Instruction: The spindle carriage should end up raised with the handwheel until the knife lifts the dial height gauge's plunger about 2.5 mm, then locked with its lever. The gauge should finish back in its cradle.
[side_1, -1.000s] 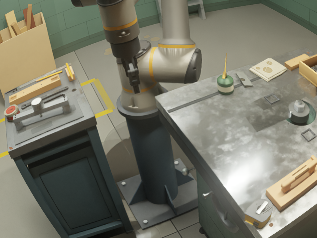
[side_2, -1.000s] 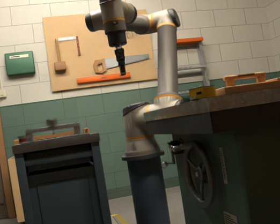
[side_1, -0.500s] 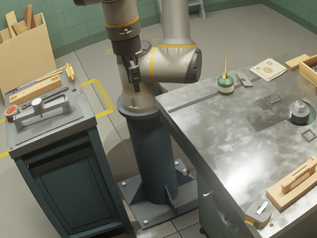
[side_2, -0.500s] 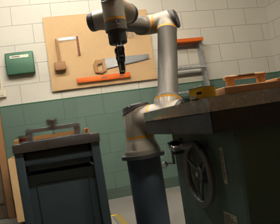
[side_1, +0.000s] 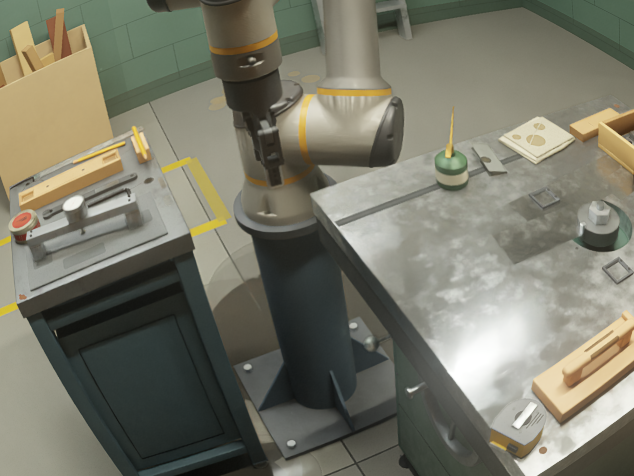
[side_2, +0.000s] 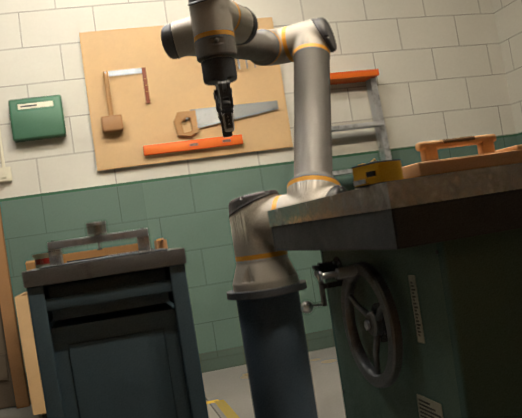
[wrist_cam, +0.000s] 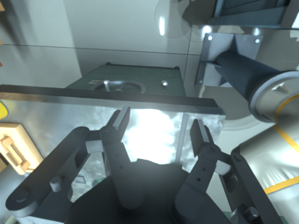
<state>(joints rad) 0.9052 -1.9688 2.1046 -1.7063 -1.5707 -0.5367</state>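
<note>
The dial height gauge (side_1: 82, 215) is a grey bridge with a round dial on top. It sits in its cradle on the side cabinet, left of the arm's pedestal. The handwheel (side_2: 371, 324) hangs on the front face of the machine table, below the table edge. The lock lever (side_2: 320, 280) with a ball knob sits just left of the handwheel. The spindle (side_1: 598, 225) stands in the round table opening at the far right. My gripper (side_1: 271, 166) hangs high in the air between the cabinet and the table's corner. It is open and holds nothing.
The table's corner (wrist_cam: 217, 108) lies well below my fingers. The arm's pedestal (side_1: 307, 317) stands between cabinet and table. A green oil can (side_1: 451, 169), a wooden push block (side_1: 589, 369) and a yellow tape measure (side_1: 517, 428) rest on the table.
</note>
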